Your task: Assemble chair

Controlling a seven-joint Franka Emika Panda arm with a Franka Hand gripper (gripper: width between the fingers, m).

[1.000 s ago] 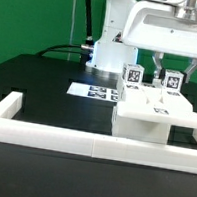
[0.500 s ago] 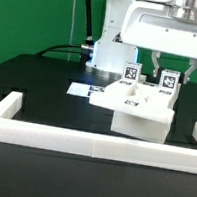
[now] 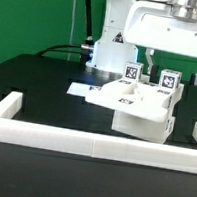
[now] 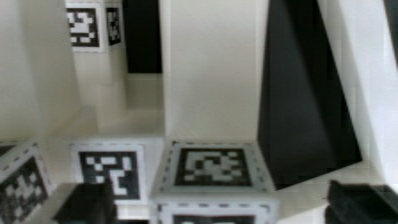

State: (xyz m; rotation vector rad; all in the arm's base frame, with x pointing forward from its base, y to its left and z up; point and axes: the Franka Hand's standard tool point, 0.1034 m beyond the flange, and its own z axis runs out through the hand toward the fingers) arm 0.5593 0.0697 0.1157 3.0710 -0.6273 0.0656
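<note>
- The chair [image 3: 136,104] sits on the black table [image 3: 37,88], a bit to the right in the exterior view.
- It is inside the long white frame [image 3: 81,137], close behind the frame's near bar.
- It is a blocky white piece, and it looks turned at an angle, not square to the frame.
- Two posts with black and white tags stand up from its far side: one post [image 3: 133,75] and another post [image 3: 169,84].
- The marker board [image 3: 83,88] lies flat on the table, just to the left of the chair and behind it.
- The arm hangs right over the chair. The gripper [image 3: 188,13] is at the top of the exterior view and is cut off by the edge.
- The gripper is more than half open, and it holds nothing.
- In the wrist view I see white posts from close up and tags on blocks [image 4: 214,168]. A dark tall shape [image 4: 306,90] may be a finger, but I am not sure.
- My guess at the step: the arm is working on the half-built chair, maybe turning it or lining it up.
- The next move needs care. The chair should sit straight and steady, perhaps against the frame.
- I cannot see any loose parts here.
</note>
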